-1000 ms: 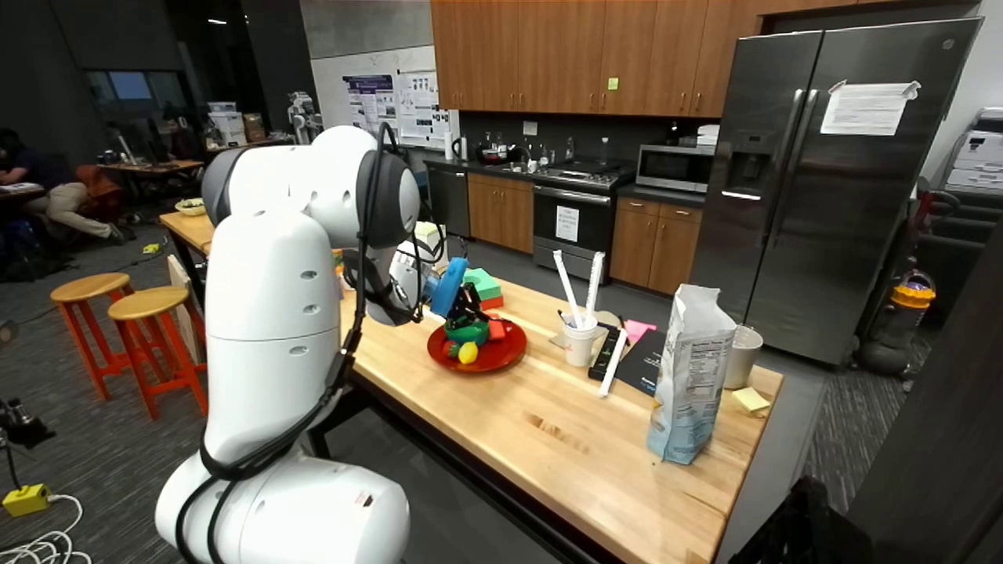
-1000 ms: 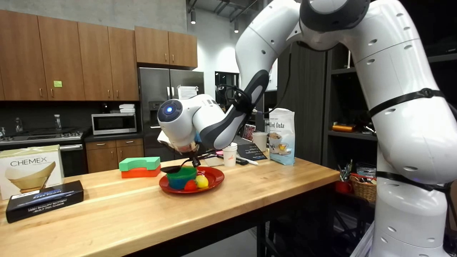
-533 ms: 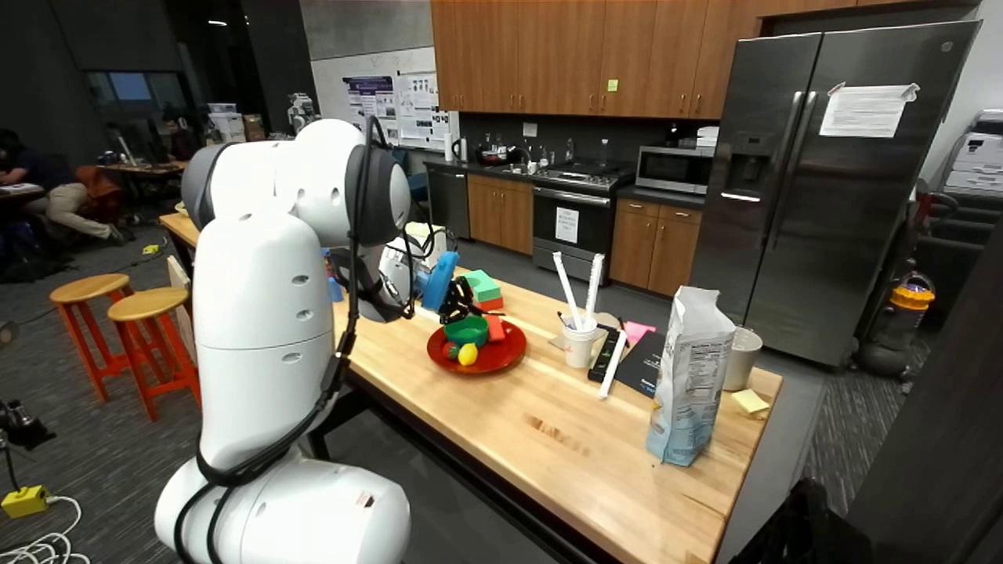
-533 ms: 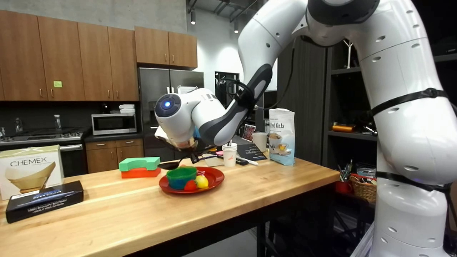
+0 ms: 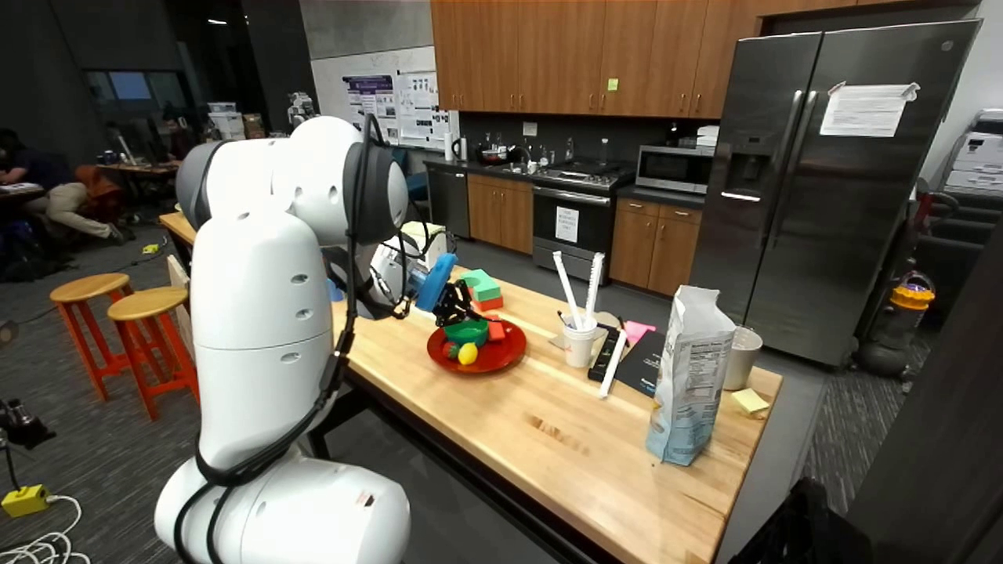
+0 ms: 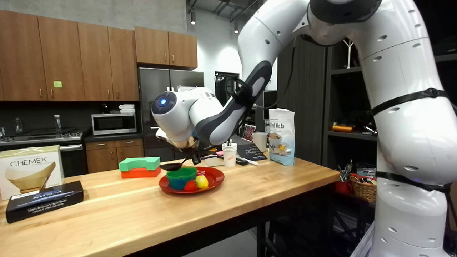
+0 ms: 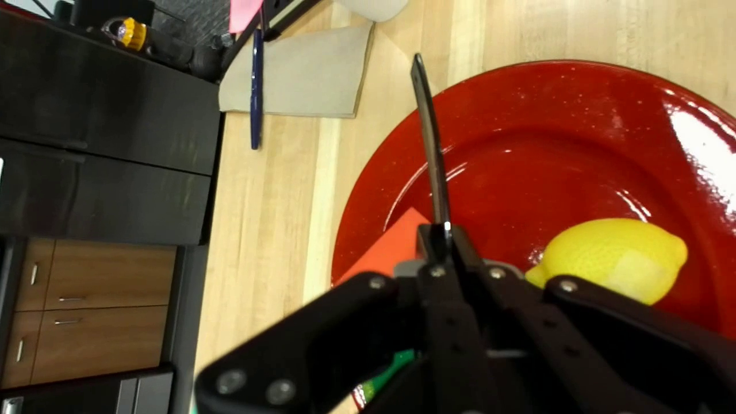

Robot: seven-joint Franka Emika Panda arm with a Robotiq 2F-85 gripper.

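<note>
My gripper is shut on a dark spoon, whose thin handle sticks out past the fingertips in the wrist view. In an exterior view the black spoon head hangs at the rim of the green bowl; whether it touches cannot be told. That bowl stands on a red plate, beside a yellow lemon and a strawberry. An orange-red block also lies on the plate, partly covered by my fingers. Most of the bowl is hidden behind the gripper in the wrist view.
Green and red blocks are stacked near the plate. Paper cups with wrapped straws, a pen, an oats bag and a grey cup stand or lie along the table. A Chemex box and black box sit opposite.
The arm has drawn back, and the gripper with the spoon rose slightly. Plate, bowl and fruit have stayed in place.
</note>
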